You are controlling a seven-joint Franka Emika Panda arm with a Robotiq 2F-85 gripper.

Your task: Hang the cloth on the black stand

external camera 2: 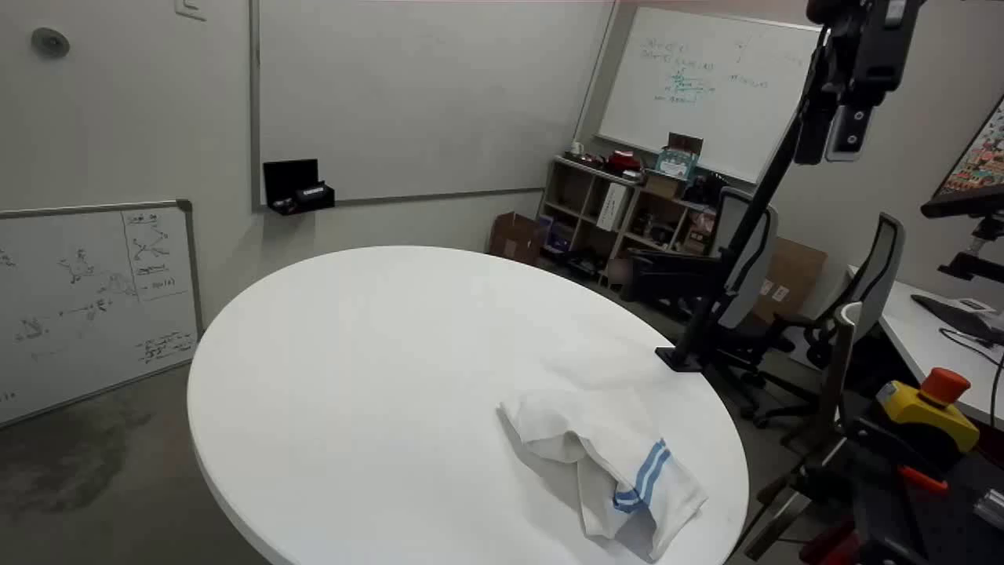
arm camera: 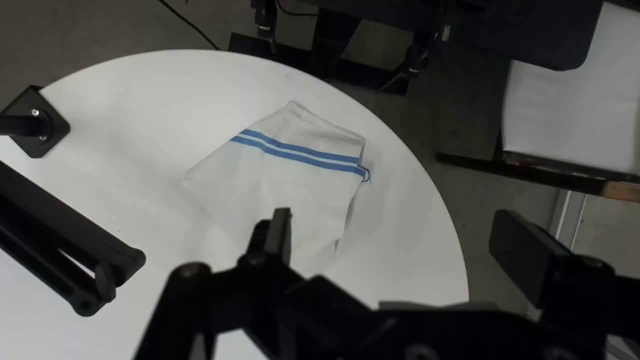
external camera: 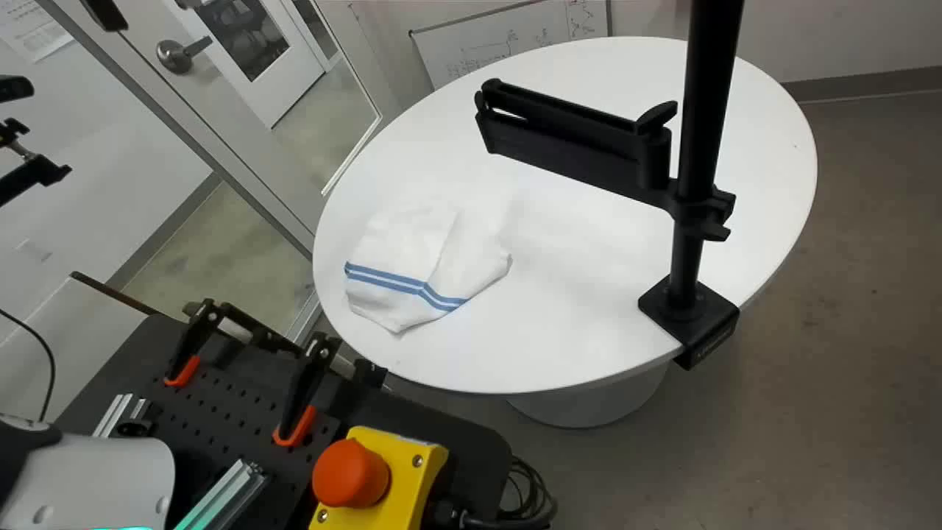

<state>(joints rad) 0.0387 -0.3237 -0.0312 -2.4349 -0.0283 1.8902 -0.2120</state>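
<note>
Whiteboards point(external camera 2: 423, 102) back the room behind our round white desk point(external camera: 574, 316). On it, near the edge, we see the cloth point(external camera: 423, 265) lying rumpled, its blue stripes point(arm camera: 310, 161) showing, apart from the upright black stand point(external camera: 653, 163) whose base point(external camera: 688, 313) sits on the rim. Our jaws stand wide apart in the wrist view.

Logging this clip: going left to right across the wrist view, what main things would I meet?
Black stand → blue-striped white cloth → white surface by the right edge. The open jaws overlap this order, so they are left out.
</note>
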